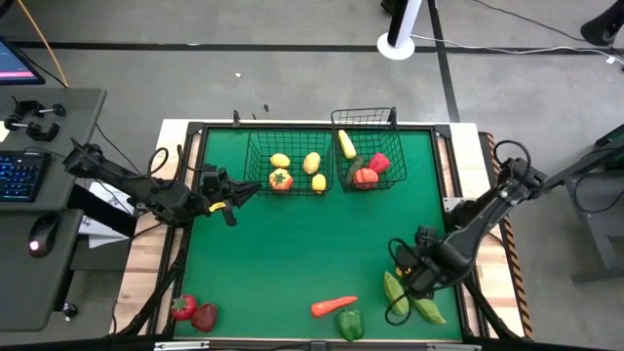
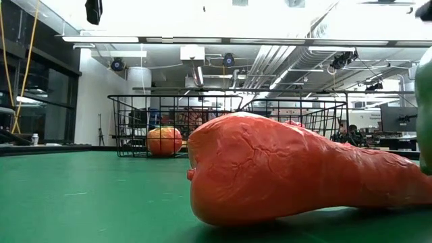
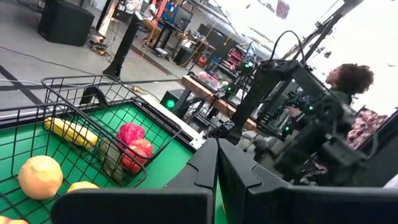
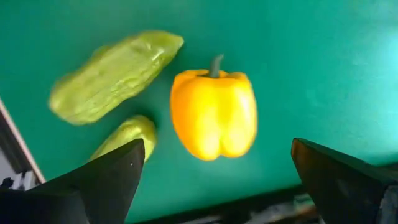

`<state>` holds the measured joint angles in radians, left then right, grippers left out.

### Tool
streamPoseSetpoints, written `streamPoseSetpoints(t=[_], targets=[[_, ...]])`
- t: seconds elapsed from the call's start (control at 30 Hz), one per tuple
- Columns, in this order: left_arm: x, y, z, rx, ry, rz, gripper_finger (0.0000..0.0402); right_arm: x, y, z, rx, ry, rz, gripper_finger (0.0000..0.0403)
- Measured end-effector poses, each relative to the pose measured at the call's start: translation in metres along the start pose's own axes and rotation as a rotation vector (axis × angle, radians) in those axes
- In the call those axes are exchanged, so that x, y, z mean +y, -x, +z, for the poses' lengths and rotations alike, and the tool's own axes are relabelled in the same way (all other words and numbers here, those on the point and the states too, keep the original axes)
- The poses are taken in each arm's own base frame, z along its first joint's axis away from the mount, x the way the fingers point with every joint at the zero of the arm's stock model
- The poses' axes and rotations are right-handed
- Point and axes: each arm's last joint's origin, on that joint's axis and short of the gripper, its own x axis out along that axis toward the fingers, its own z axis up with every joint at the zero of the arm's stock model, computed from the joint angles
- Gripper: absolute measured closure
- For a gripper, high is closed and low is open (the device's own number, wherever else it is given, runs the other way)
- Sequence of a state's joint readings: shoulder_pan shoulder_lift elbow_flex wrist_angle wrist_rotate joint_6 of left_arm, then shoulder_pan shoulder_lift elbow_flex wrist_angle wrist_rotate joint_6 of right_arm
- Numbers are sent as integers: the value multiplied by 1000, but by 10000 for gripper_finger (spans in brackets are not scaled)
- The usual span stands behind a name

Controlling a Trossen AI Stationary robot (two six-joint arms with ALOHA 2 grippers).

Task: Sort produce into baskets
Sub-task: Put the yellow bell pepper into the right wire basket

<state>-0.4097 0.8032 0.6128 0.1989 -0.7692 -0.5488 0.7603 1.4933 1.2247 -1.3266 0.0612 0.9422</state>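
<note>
The right gripper (image 4: 214,171) hangs spread wide and empty above a glossy yellow bell pepper (image 4: 214,115), hard by the green felt table's (image 1: 292,253) right edge, two knobbly green cucumbers (image 4: 112,74) alongside. Open baize lies centre. The left gripper (image 3: 217,163) (fingers pressed together, holding nothing) waits beside the two black wire-mesh baskets (image 1: 286,166).

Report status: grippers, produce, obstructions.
Right gripper open above the yellow pepper. Left gripper shut, empty, beside the left basket. Two green cucumbers lie close beside the pepper.
</note>
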Motion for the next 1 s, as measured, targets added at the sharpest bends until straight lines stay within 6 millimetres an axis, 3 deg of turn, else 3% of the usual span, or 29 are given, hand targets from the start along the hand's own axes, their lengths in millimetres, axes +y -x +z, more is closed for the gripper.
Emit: streamPoseSetpoints(t=[0.27, 0.6, 0.8, 1.0], targets=[[0, 0, -1, 2, 14, 2, 401, 0, -56, -4, -18, -6, 29, 6], [0, 0, -1, 2, 14, 3, 402, -9, -87, -13, 6, -16, 9, 6], [0, 0, -1, 1, 13, 5, 401, -5, -78, -9, -2, -132, 38, 19], [3, -2, -3, 14, -11, 34, 402, 0, -33, 13, -116, -154, 50, 79]])
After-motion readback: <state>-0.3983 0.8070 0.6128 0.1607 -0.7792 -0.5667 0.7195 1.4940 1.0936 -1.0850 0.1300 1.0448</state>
